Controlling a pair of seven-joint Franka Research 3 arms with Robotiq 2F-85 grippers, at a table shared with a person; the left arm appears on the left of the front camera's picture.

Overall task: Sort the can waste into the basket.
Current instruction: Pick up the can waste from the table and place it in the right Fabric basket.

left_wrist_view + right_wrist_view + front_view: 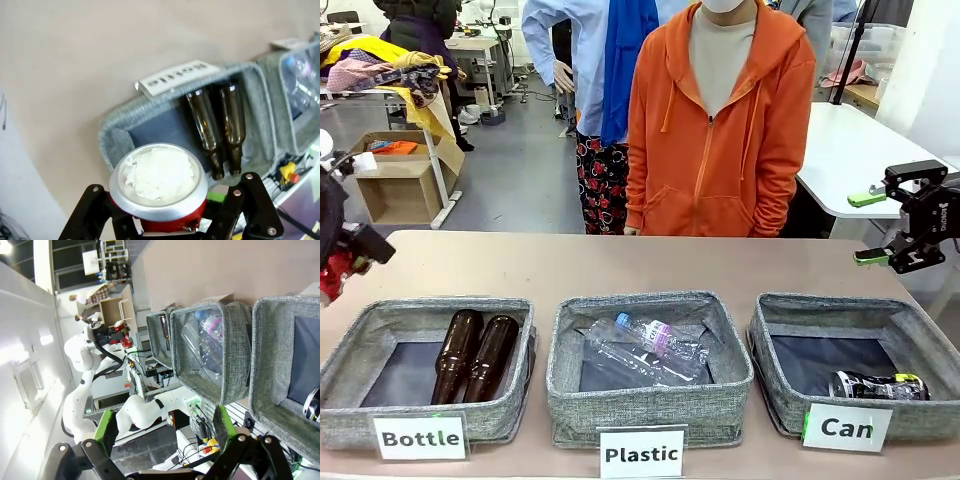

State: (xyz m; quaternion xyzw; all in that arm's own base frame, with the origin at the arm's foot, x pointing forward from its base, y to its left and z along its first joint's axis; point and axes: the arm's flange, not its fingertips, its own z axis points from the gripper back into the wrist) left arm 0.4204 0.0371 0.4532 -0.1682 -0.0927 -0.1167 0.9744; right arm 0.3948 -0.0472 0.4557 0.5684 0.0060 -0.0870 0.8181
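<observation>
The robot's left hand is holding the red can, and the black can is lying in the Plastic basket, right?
Not quite. The left hand does hold the red can, but the black can lies in the basket labelled Can, not Plastic, as the front view shows.

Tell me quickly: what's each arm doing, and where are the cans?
Left gripper shut on red can, far left. Right gripper open, raised. Black can in Can basket. Nothing blocking.
</observation>
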